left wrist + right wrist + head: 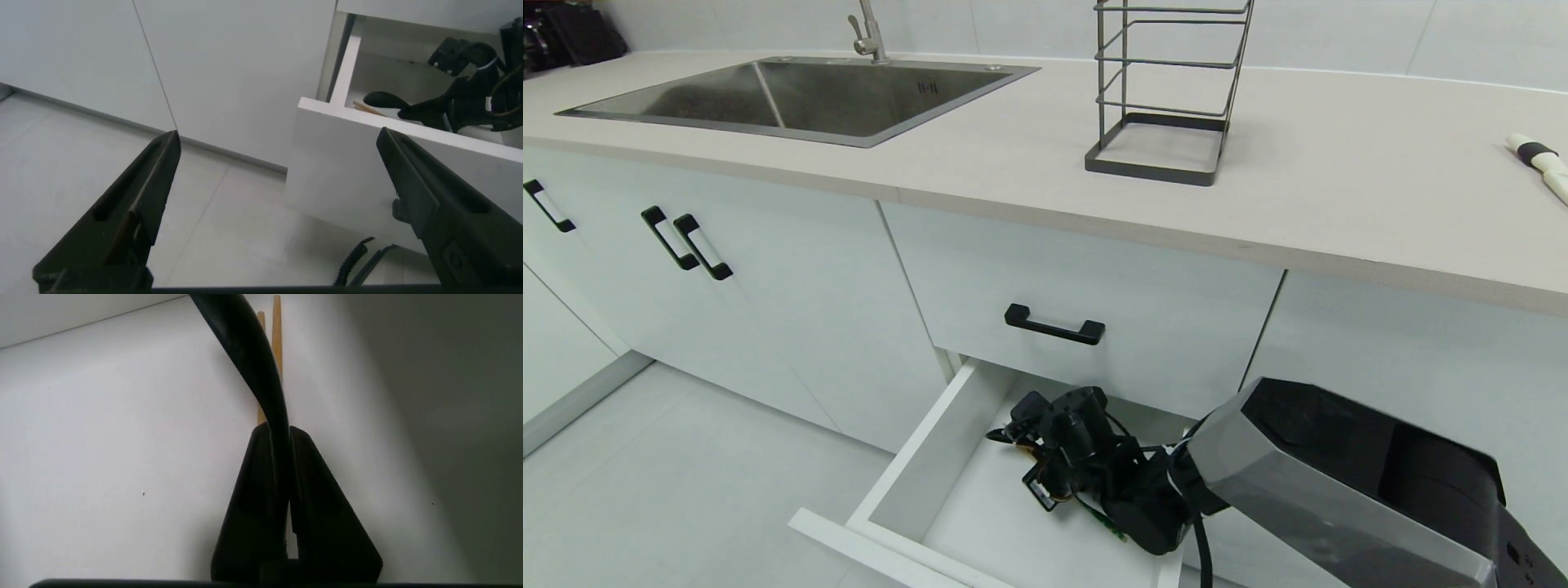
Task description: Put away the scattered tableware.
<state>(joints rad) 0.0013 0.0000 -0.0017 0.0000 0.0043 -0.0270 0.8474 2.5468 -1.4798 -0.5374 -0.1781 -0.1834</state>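
Tabletop (1339,180) runs across the head view, steel sink (849,98) set in at its left. A wire rack (1152,174) stands near the middle, and a white item with a black band (1543,163) lies at the far right edge. Below are white cabinet fronts and a closed drawer with a black handle (1054,324). Under that, the open drawer (923,465) is pulled out, right arm reaching down into it. Right gripper (280,445) is inside the drawer, fingers (319,498) pinched tight on the handle of a black utensil (245,351). The utensil's far end points toward the drawer wall; can't tell if it touches the drawer floor. Wooden chopsticks (277,335) lie in the drawer just behind the utensil, against the wall. Left gripper (278,139) hangs over the floor outside the drawer, near its front panel, fingers (147,196) spread wide, holding nothing.
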